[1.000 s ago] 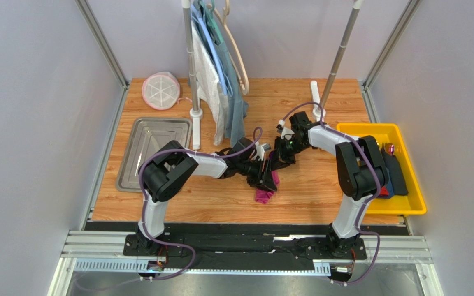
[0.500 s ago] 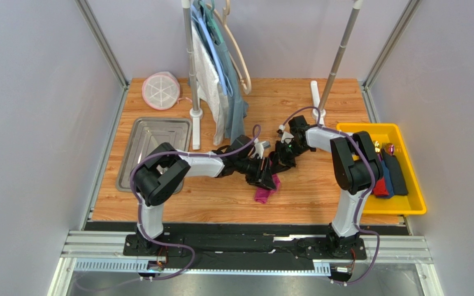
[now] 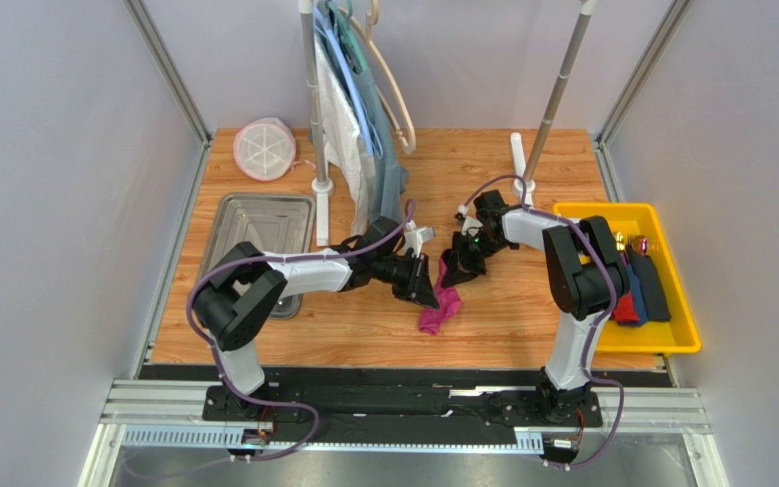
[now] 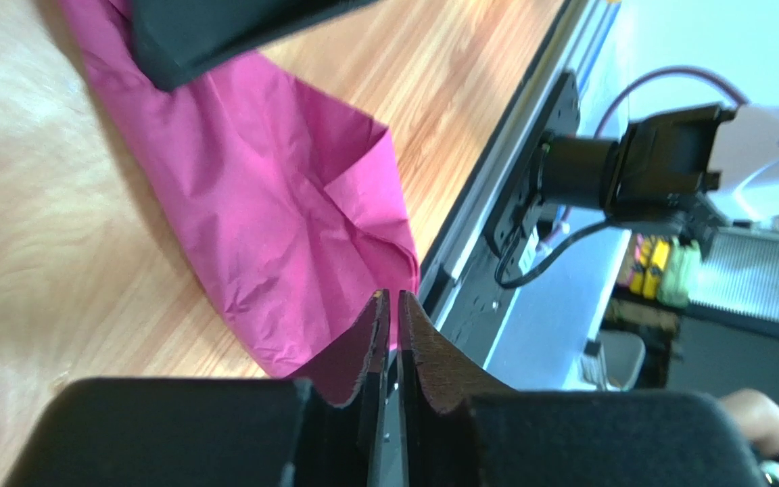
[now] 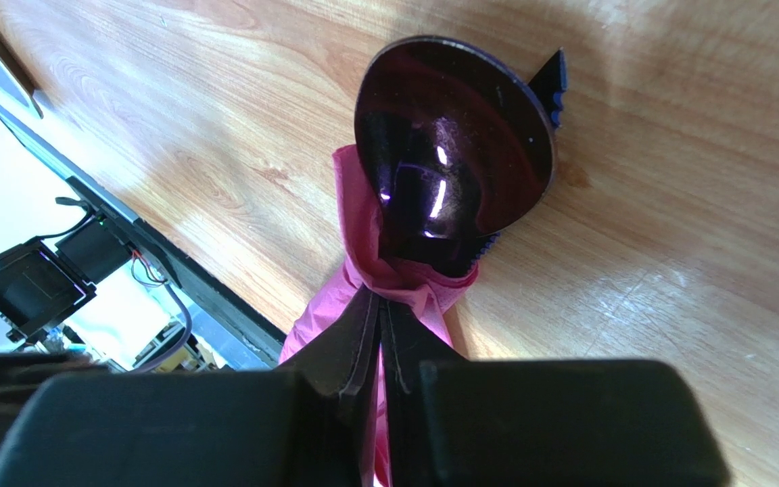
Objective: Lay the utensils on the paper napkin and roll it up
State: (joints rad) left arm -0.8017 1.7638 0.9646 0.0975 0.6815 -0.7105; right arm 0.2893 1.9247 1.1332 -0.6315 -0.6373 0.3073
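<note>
The left tool (image 4: pixel 391 304) has just gone from spread to nearly pressed together, and its tips are empty, above the loose edge of the paper napkin (image 4: pixel 262 203) lying ahead of it. I judge rolling can now proceed. The right tool (image 5: pixel 378 304) pinches the napkin's other end. The utensils (image 5: pixel 449 142) jut just beyond its tips over the worktop (image 5: pixel 668 254). Their handles are wrapped from sight, so the piece count is unclear.

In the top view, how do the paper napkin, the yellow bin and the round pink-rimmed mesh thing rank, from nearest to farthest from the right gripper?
1. paper napkin: right at the right gripper, mid-table, trailing toward the near edge.
2. yellow bin: off to the right, along the table's right edge.
3. round pink-rimmed mesh thing: far-left corner of the table, clearly the farthest.
</note>
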